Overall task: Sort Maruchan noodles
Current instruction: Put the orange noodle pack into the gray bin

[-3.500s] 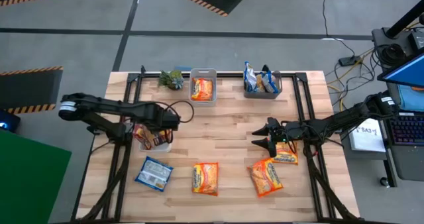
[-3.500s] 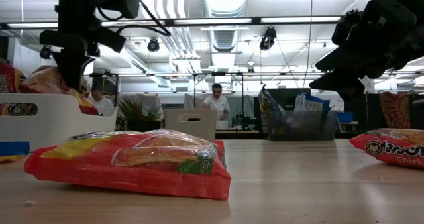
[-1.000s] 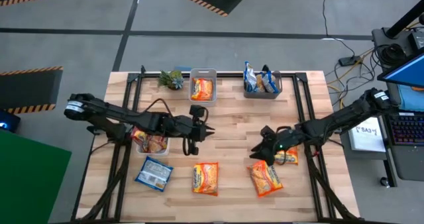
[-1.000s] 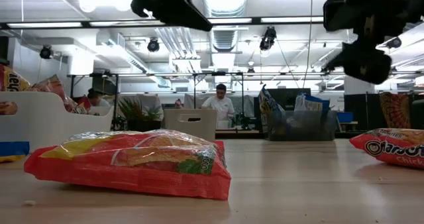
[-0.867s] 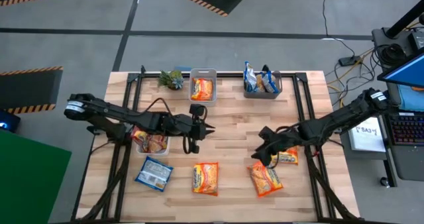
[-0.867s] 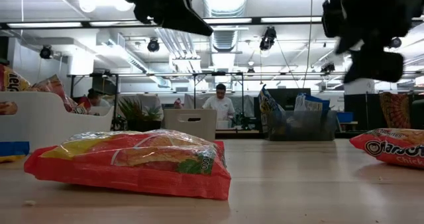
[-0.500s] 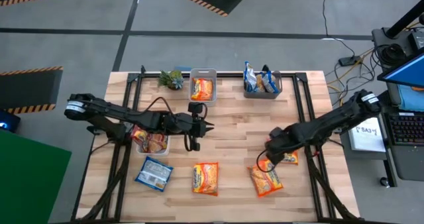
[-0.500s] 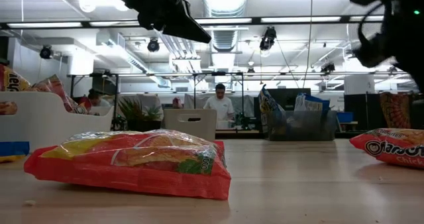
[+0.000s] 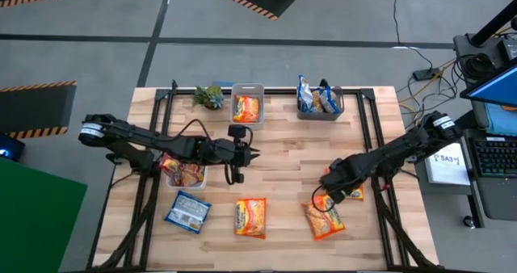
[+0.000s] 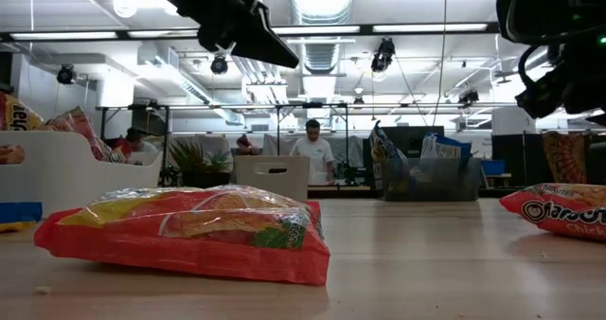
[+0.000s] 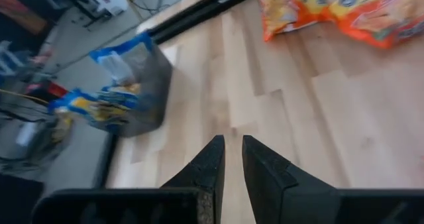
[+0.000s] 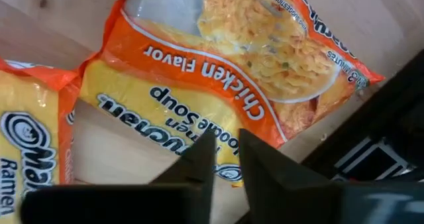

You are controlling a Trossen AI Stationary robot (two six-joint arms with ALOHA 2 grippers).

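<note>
Down from mid-air, the right gripper [image 9: 325, 198] has jaws closing on the orange packet [image 12: 218, 105] at the desk's [image 9: 283, 156] near right. Light, crinkly, slippery: pinch an edge seam. Left gripper [image 9: 255, 151] hovers mid-desk, jaws clenched empty.

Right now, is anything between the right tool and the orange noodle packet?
No, nothing visible is in the way. The right tool is directly over the orange noodle packet, with another packet beside it.
</note>
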